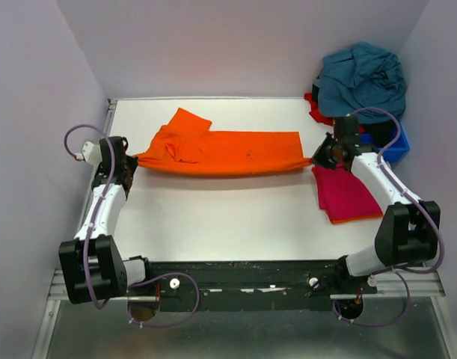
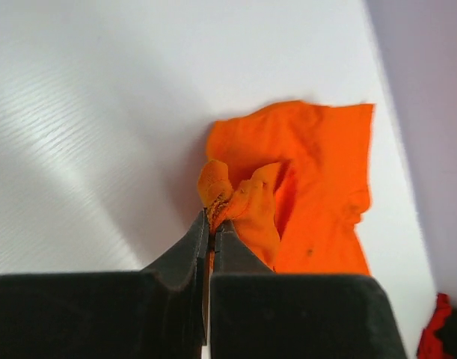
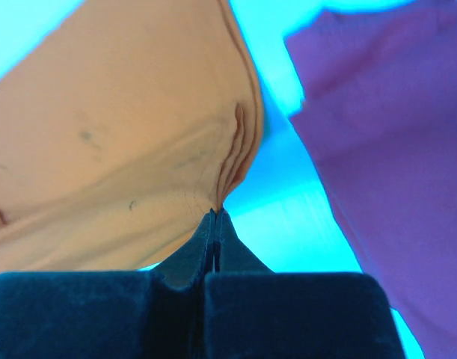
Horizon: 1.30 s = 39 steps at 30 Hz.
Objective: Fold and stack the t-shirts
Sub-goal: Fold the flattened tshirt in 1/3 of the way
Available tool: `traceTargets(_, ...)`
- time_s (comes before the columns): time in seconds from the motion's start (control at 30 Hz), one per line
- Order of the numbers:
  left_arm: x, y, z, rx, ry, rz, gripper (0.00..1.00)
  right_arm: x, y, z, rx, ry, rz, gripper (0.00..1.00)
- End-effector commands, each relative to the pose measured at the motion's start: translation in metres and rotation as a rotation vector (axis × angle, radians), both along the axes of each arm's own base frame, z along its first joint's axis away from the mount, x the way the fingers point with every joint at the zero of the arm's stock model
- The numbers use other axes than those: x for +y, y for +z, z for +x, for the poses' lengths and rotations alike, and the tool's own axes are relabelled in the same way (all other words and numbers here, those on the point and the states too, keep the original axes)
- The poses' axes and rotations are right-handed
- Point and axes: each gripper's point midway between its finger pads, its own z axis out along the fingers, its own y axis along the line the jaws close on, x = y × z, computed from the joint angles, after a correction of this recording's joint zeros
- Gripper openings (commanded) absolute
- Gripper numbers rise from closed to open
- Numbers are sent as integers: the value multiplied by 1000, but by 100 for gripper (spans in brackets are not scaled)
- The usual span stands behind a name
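The orange t-shirt (image 1: 221, 152) is stretched in a band across the middle of the white table, one sleeve sticking up at the back left. My left gripper (image 1: 132, 159) is shut on its left end, bunched cloth (image 2: 235, 198) pinched between the jaws. My right gripper (image 1: 315, 158) is shut on its right corner (image 3: 138, 164). A folded magenta-red t-shirt (image 1: 345, 193) lies flat at the right, over an orange layer; it also shows in the right wrist view (image 3: 393, 149). Teal-blue (image 1: 363, 78) and red (image 1: 318, 108) shirts are piled at the back right.
A small blue plastic bin (image 1: 389, 146) stands at the back right under the teal pile, just behind my right arm. Grey walls close in the table on the left, back and right. A black rail runs along the table's near edge.
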Motion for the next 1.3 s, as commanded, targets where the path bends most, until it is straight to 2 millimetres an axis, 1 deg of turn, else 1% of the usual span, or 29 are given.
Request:
traceTargets(0.0,9,69,1,-97,21,46,0,-11,69,11,-127,-43,15,1)
traceTargets(0.03,8,73,-3,-100,21,47,0,-9,71,6,-131,-37,27,1)
traceTargets(0.07,7,71,-8,-93,21,40,0,-6,68,1,-127,-28,40,1)
traceTargets(0.1,5,64,-16,-76,22,35,0,-5,61,-7,-115,-17,49,1)
traceTargets(0.13,5,53,-25,-45,28,29,0,-4,48,-16,-89,-13,53,1)
traceTargets(0.17,4,38,-36,-11,42,21,0,-3,38,-25,-72,-7,60,1)
traceTargets(0.2,4,20,-49,30,55,20,0,-1,21,-36,-43,5,64,1)
traceTargets(0.27,6,-15,-75,106,86,23,0,1,-4,-56,0,25,73,1)
traceTargets(0.33,-1,-48,-94,162,82,-6,0,2,-27,-73,43,46,75,1)
traceTargets(0.37,-5,-61,-100,179,73,-25,0,3,-37,-81,68,52,80,1)
traceTargets(0.43,-13,-85,-113,210,68,-65,0,4,-48,-90,98,60,87,1)
traceTargets(0.5,-17,-91,-115,204,56,-79,0,7,-54,-95,115,74,99,1)
traceTargets(0.57,-16,-90,-114,189,57,-80,0,7,-56,-95,116,76,98,1)
traceTargets(0.7,-10,-70,-105,161,66,-42,0,6,-54,-91,118,73,90,1)
traceTargets(0.8,-4,-61,-106,180,83,-17,0,6,-54,-92,122,72,92,1)
traceTargets(0.87,-2,-64,-113,216,90,-8,0,5,-56,-95,128,64,88,1)
traceTargets(0.97,0,-74,-132,278,114,4,0,0,-58,-103,133,29,76,1)
traceTargets(1.07,2,-81,-147,292,150,4,0,0,-58,-111,117,25,82,5)
traceTargets(1.1,2,-82,-150,280,157,1,5,2,-57,-113,108,35,91,9)
traceTargets(1.13,0,-81,-149,258,147,0,16,3,-57,-115,103,47,96,17)
traceTargets(1.17,-2,-79,-146,238,117,6,43,7,-56,-116,92,86,106,38)
traceTargets(1.2,-3,-72,-142,213,101,15,59,10,-52,-116,76,109,115,65)
traceTargets(1.23,-2,-67,-141,206,94,23,72,9,-49,-114,63,111,101,70)
traceTargets(1.27,0,-57,-138,192,84,43,76,6,-42,-110,37,113,80,70)
